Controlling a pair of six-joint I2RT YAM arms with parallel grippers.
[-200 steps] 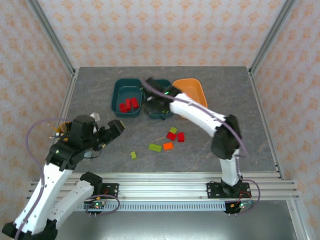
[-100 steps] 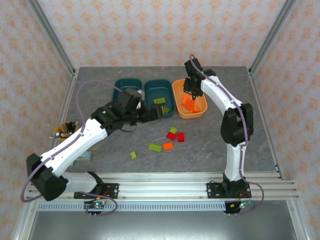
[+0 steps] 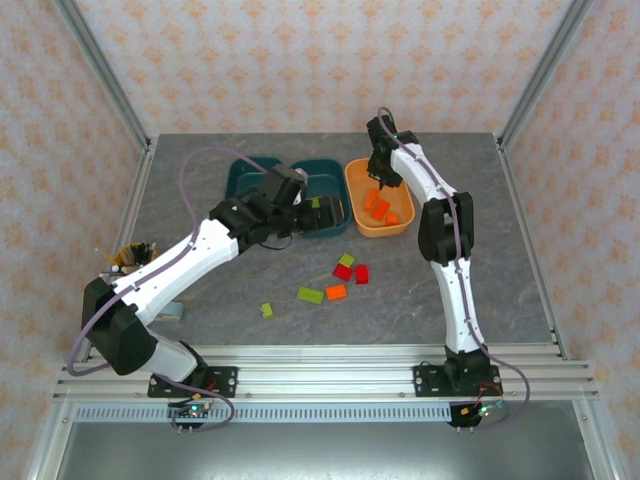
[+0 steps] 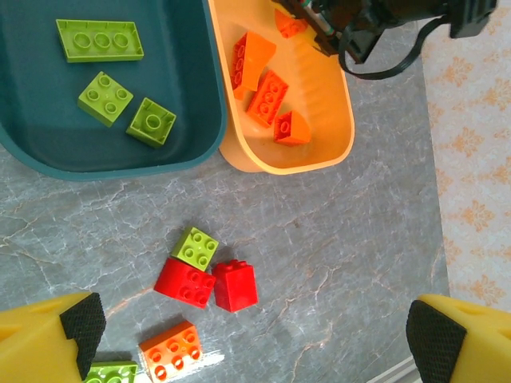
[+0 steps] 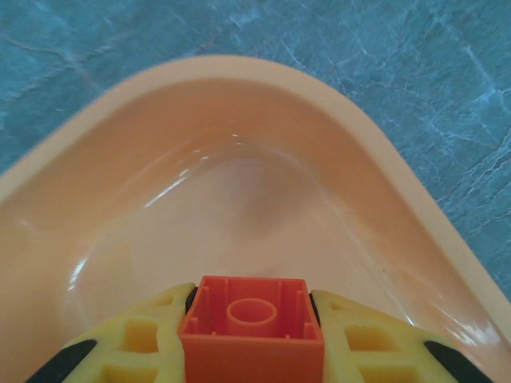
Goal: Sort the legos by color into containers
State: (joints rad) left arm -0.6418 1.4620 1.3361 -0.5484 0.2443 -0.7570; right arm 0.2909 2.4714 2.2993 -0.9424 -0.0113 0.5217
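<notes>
- The right gripper (image 5: 251, 351) is hanging over a corner of the orange tub (image 5: 160, 159). Its jaws are clamping an orange brick (image 5: 251, 319) that is not released yet.
- The left gripper (image 4: 254, 331) is hovering above the table (image 3: 500, 260), its jaws spread wide with nothing between them. Under it, two red bricks (image 4: 207, 283) are lying loose near the tubs.
- The teal tub (image 4: 48, 104) just beside the orange tub is holding three green bricks (image 4: 100, 40).
- Half a second earlier the left arm was reaching less far; now it is covering part of the other teal tub. The right arm was already above the orange tub.
- One second earlier the right gripper was at the middle tub, the left arm was folded back near the cup (image 3: 130, 257), and the orange tub was partly hidden by the right arm.
- The loose group is not changing, so I judge that about six bricks are waiting.
</notes>
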